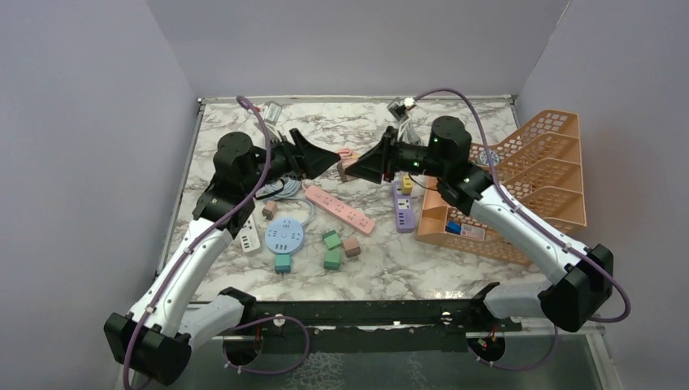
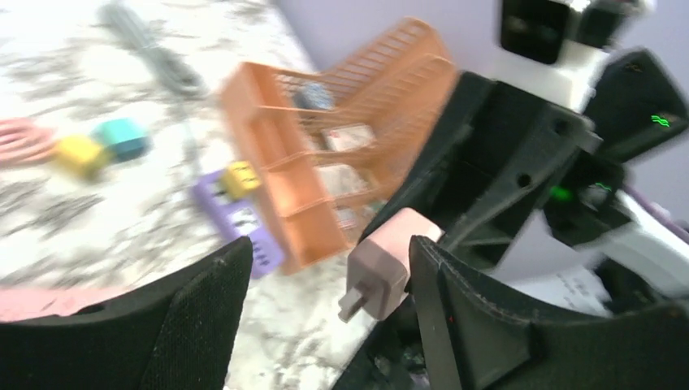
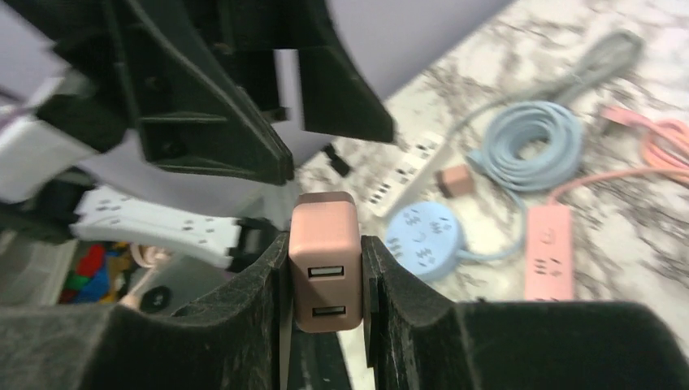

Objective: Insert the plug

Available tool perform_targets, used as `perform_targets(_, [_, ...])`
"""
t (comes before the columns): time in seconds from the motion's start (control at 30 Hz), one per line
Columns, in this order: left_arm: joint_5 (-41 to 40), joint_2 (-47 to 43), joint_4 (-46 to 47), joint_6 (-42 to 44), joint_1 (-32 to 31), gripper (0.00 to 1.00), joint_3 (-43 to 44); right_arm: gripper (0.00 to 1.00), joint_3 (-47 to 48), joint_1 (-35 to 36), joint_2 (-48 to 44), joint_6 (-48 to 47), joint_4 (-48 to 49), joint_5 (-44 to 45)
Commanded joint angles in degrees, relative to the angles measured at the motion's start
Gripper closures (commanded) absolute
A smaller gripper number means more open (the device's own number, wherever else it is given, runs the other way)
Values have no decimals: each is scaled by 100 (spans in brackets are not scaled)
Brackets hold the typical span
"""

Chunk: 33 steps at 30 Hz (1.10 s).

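A pink plug adapter (image 1: 346, 168) hangs in the air over the back middle of the table, between the two grippers. My right gripper (image 3: 325, 240) is shut on the plug (image 3: 326, 262), whose two USB ports face the right wrist camera. My left gripper (image 2: 329, 252) is open and clear of the plug (image 2: 384, 262): its prongs point toward the left wrist camera, and its body shows beside the right-hand finger (image 2: 455, 309). A pink power strip (image 1: 340, 208) and a purple power strip (image 1: 404, 205) lie on the marble table below.
A round blue socket hub (image 1: 284, 236), a white strip (image 1: 249, 237) and several small adapters (image 1: 333, 258) lie from the front left to the front centre. An orange basket (image 1: 528, 179) stands on the right. Coiled cables (image 3: 532, 146) lie near the back left. Walls close in the table.
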Motion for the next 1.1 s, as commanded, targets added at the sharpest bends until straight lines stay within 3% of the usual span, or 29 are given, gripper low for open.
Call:
perform_targets(0.0, [-2809, -405, -2157, 522, 24, 26, -14, 99, 649, 26, 630, -1903, -2500, 1072])
perform_targets(0.13, [-3740, -709, -2964, 552, 25, 25, -71, 99, 610, 27, 956, -2325, -2740, 1917])
perform_targets(0.27, [-4085, -1094, -3329, 661, 25, 25, -161, 99, 819, 26, 1410, -2538, -2902, 1861])
perform_targets(0.57, [-4366, -1533, -3414, 1107, 26, 24, 14, 99, 1694, 147, 2755, -2439, -3205, 1942])
perform_targets(0.73, [-4525, -1615, -3452, 1261, 27, 24, 244, 99, 2230, 301, 3321, -2654, -3318, 1464])
perform_targets(1.07, [-4885, -1697, -3552, 1440, 31, 24, 544, 99, 2933, 789, 4150, -3166, -3540, 1904])
